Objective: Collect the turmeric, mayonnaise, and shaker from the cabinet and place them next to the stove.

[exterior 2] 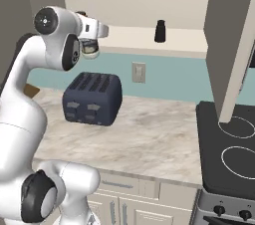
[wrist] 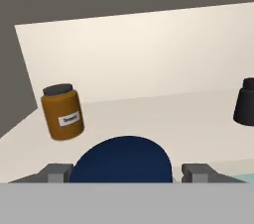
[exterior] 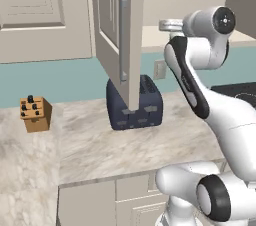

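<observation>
Your gripper (wrist: 128,171) straddles the mayonnaise (wrist: 121,161), grip unconfirmed, right of the turmeric (wrist: 62,112); rigid, likely slick: clamp its sides.

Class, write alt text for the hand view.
A round dark blue jar lid sits between the gripper's spread grey fingertips. On the cream cabinet shelf behind, a tilted orange-brown jar stands left, a small black shaker right.

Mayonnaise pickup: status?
Tool open around mayonnaise lid, at cabinet shelf. Turmeric and shaker on the shelf. Open cabinet door beside the arm.
</observation>
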Controlling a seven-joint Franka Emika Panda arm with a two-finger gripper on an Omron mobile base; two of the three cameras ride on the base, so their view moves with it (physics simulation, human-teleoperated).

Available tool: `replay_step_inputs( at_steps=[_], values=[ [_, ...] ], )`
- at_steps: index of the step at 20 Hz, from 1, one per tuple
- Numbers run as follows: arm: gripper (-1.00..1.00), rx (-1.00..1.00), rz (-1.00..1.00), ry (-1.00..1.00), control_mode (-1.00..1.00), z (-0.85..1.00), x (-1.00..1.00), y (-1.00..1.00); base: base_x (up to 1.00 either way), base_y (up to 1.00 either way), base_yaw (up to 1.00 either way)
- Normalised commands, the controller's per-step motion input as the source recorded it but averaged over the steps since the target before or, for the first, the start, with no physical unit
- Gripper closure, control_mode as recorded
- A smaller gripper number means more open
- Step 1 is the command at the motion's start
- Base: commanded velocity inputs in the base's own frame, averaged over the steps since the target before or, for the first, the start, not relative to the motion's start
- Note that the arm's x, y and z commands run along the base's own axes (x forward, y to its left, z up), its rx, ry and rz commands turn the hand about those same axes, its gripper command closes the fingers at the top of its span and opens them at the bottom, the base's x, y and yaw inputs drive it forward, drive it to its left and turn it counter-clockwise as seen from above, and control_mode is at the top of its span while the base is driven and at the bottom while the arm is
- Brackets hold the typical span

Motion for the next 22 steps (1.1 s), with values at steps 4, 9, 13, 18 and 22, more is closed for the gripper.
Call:
replay_step_inputs(
  at_steps=[4,9,13,18,22],
  values=[
    [1.0,0.0,0.08,0.01,-1.0,-0.02,-0.88,-0.47,0.0,0.0,0.0],
    [1.0,0.0,0.06,0.04,-1.0,-0.23,-0.87,-0.38,0.0,0.0,0.0],
    [1.0,0.0,0.02,0.11,-1.0,-0.48,-0.77,-0.37,0.0,0.0,0.0],
    [1.0,0.0,0.0,0.09,-1.0,-0.68,-0.44,-0.47,0.0,0.0,0.0],
    [1.0,0.0,0.0,0.08,-1.0,-0.63,-0.18,-0.51,0.0,0.0,0.0]
  ],
)
